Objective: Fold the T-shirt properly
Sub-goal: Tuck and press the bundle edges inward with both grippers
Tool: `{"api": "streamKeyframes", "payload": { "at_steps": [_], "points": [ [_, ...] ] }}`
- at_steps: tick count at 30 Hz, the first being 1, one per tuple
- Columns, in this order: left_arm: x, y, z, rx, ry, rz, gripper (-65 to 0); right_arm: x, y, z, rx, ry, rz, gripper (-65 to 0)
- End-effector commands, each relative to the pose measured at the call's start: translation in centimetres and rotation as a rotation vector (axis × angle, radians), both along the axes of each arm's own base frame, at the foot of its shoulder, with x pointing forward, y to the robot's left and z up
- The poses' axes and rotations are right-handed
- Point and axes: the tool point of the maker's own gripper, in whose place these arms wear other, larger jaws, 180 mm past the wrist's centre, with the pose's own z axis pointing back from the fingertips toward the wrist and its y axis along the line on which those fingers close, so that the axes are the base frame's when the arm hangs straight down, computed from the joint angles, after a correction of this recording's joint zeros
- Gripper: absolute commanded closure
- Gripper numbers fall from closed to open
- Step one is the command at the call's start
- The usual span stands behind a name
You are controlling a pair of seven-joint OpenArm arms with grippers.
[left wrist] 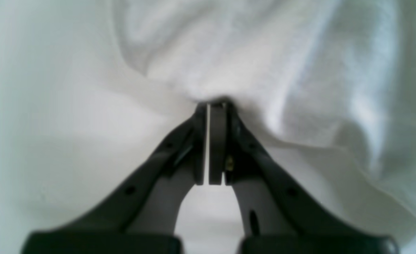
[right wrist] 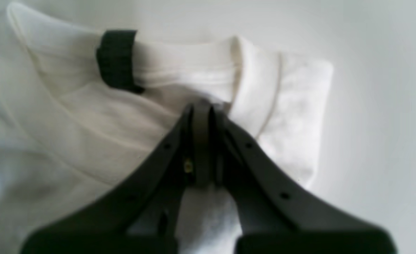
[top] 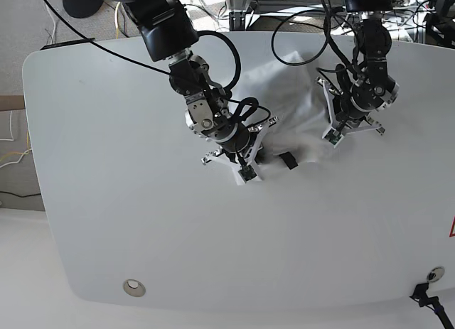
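Observation:
The white T-shirt (top: 298,105) is held up off the table at its front edge between my two grippers, with no print showing. Its black neck label (top: 288,160) sits near the front edge of the cloth. In the right wrist view the label (right wrist: 118,60) wraps over the ribbed collar (right wrist: 254,81). My right gripper (right wrist: 202,106) is shut on the T-shirt (right wrist: 88,116) just below that collar; in the base view this gripper (top: 252,160) is left of the label. My left gripper (left wrist: 215,104) is shut on a bunched fold of the T-shirt (left wrist: 229,53), at the garment's right side (top: 333,135).
The white table (top: 128,201) has rounded edges and a metal grommet (top: 133,288) near its front left. Black cables (top: 227,52) loop over the back of the table around both arms. A cable end (top: 426,295) lies at the front right corner.

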Motion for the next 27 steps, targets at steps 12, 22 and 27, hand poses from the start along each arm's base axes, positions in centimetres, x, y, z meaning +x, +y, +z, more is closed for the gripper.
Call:
{"api": "streamKeyframes", "payload": {
  "at_steps": [12, 22, 27],
  "points": [
    [3.7, 0.6, 1.3, -0.015, -0.055, 0.017, 0.0, 0.0, -1.4, 1.7, 0.002, -0.063, -0.011, 0.0],
    [4.2, 2.9, 9.6, 0.066, -0.301, 0.044, 0.0, 0.0, -0.9, 10.1, 0.029, -0.193, 0.004, 0.0],
    [1.4, 1.6, 8.0, 0.063, -0.248, 0.007, 0.0, -2.6, -1.0, 9.4, 0.035, -0.148, 0.004, 0.0]
  ]
}}
